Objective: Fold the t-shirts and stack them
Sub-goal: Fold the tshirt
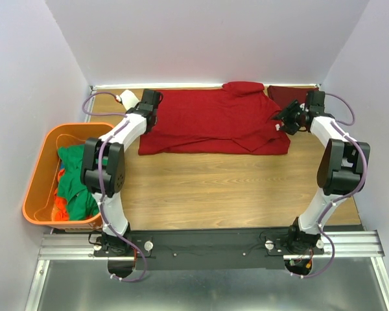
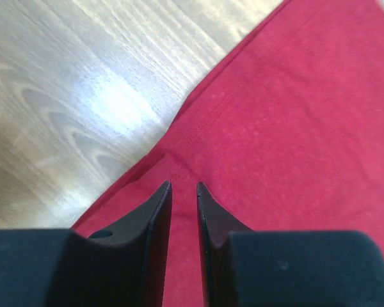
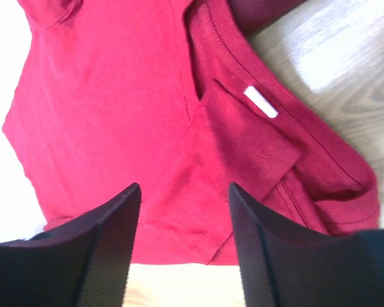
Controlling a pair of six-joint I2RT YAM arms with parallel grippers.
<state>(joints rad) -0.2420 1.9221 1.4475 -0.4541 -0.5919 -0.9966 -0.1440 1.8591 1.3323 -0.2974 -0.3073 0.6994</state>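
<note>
Red t-shirt [image 1: 207, 123]: spread across the far side of the bench [image 1: 214, 188], partly folded.
Dark maroon t-shirt [image 1: 284, 95]: far right corner, partly under the red one.
Green t-shirts [image 1: 74, 181]: heaped in the orange tub [image 1: 35, 178], left of the bench.
Left gripper [image 2: 183, 187]: fingers almost together at the red shirt's left edge; they hold nothing.
Right gripper [image 3: 184, 188]: spread wide above the red shirt's collar end, holding nothing.

the right gripper [image 3: 184, 188] hangs over a red t-shirt [image 3: 109, 109], its two black fingers [image 3: 112, 243] spread wide apart. the shirt's ribbed collar [image 3: 294, 125] lies rumpled with a white label [image 3: 260, 102] showing. beyond it are wooden table [image 3: 345, 77] and a darker maroon cloth [image 3: 262, 9].
</note>
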